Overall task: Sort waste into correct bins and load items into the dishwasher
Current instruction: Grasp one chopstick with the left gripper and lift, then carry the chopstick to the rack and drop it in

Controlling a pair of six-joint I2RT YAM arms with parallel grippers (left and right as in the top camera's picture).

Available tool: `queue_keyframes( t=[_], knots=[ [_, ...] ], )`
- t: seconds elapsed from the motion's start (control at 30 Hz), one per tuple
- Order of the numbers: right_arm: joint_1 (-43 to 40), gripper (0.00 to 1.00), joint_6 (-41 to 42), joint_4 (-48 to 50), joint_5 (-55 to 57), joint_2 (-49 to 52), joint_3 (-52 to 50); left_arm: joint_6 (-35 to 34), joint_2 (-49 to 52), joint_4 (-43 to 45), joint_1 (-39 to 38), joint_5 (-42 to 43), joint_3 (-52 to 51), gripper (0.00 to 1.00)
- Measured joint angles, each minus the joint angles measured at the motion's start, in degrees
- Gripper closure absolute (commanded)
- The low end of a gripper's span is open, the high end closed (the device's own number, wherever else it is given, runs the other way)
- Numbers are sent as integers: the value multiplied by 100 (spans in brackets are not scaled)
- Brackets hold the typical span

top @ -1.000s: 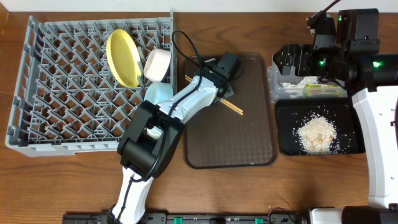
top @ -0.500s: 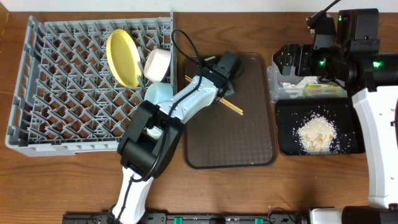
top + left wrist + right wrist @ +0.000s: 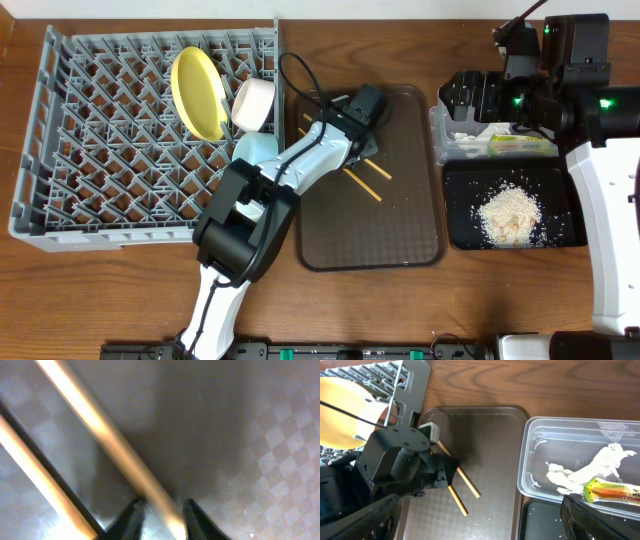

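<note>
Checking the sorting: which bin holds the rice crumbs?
The black tray, with the crumbs piled in it. The clear tub beside it holds paper scraps and a wrapper instead.

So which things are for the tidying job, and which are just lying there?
For the job: grey plastic pegged rack, round yellow plate, white bowl, light blue bowl, thin wooden chopsticks, clear plastic tub, glossy black tray, rice crumbs, white paper scraps, green-yellow wrapper.
Just there: flat brown serving tray, wooden table.
</note>
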Motion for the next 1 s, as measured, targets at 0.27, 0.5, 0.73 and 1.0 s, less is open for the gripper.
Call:
queue_keyframes(
  t=[0.27,0.5,0.73,1.0],
  knots=[
    [0,1,0,0,0,0,0,-33,0,-15,2,144,0,93],
    [0,1,0,0,0,0,0,-31,0,-13,2,155,0,93],
    [0,1,0,0,2,0,0,566,-212,-481,-2,304,0,93],
    [0,1,0,0,9,0,0,2223,-2485,-1910,118,118,214,92]
  ],
)
